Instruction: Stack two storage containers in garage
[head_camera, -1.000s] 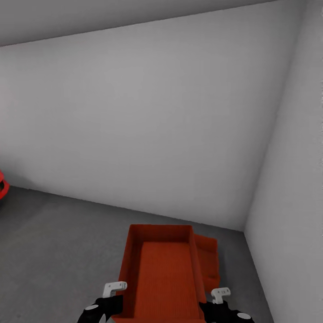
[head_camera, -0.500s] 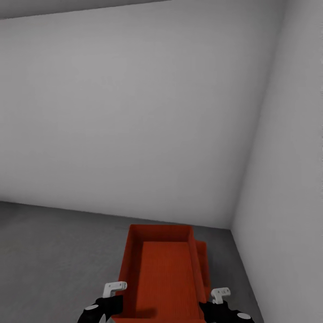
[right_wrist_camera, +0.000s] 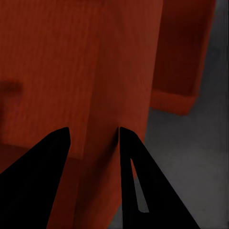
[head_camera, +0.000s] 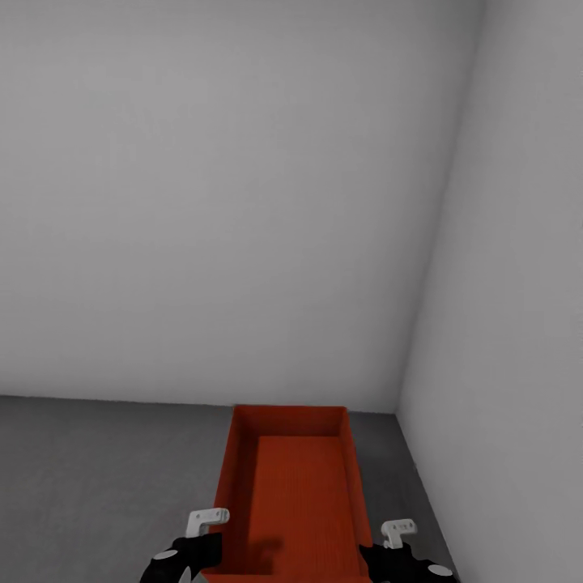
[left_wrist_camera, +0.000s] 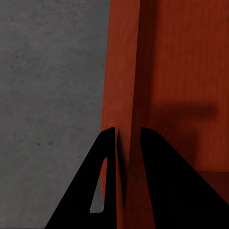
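Pale grey walls meet dark concrete floor (head_camera: pixel 97 470) ahead of you; your left gripper (left_wrist_camera: pixel 128 138) and right gripper (right_wrist_camera: pixel 93 138) each clamp a side wall of the orange-red rectangular bin (head_camera: pixel 295 486), with a second orange-red bin (right_wrist_camera: pixel 183 57) below right.

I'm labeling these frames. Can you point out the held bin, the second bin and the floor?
held bin (head_camera: pixel 295 494): head view, inside bottom.
second bin (right_wrist_camera: pixel 183 52): right wrist view, its side wall beyond the held bin.
floor (head_camera: pixel 97 478): head view, bare concrete left of the held bin.
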Motion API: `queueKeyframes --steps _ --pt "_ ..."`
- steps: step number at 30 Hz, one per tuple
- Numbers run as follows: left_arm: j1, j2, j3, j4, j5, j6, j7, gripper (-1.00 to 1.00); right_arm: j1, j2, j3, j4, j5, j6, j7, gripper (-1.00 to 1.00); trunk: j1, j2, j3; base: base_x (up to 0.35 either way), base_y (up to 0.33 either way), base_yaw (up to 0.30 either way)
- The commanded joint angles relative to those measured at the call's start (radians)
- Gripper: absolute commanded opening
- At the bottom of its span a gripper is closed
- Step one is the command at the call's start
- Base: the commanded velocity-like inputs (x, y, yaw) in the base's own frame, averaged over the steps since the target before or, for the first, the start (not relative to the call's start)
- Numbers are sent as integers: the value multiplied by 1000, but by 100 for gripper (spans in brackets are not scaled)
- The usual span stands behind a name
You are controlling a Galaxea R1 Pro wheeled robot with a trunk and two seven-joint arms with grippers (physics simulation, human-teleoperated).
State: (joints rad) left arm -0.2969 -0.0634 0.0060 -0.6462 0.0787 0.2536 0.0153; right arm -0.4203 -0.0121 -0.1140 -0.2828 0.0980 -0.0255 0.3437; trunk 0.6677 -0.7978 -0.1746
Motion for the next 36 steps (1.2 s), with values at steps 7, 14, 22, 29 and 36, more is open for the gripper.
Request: queueKeyframes --steps 7,14,22,29,36 --pt "-1 -29 8 -33 6 -33 3 -100 0 27 -7 4 20 -2 9 -100 1 -1 -8 325 0 -217" --pt "-1 -29 8 -33 6 -33 3 -100 0 27 -7 4 20 -2 9 -100 1 -1 -10 235 0 -146" --pt "-1 -29 8 -33 6 -33 3 -100 0 27 -7 4 20 -2 9 -100 1 -1 -11 38 -5 -2" --pt "-1 -29 8 -33 6 -33 3 -100 0 27 -7 4 20 -2 9 -100 1 -1 -11 275 -169 0" --pt "-1 -29 8 -33 6 -33 3 -100 0 27 -7 4 20 -2 9 -100 1 -1 -11 266 -181 0"
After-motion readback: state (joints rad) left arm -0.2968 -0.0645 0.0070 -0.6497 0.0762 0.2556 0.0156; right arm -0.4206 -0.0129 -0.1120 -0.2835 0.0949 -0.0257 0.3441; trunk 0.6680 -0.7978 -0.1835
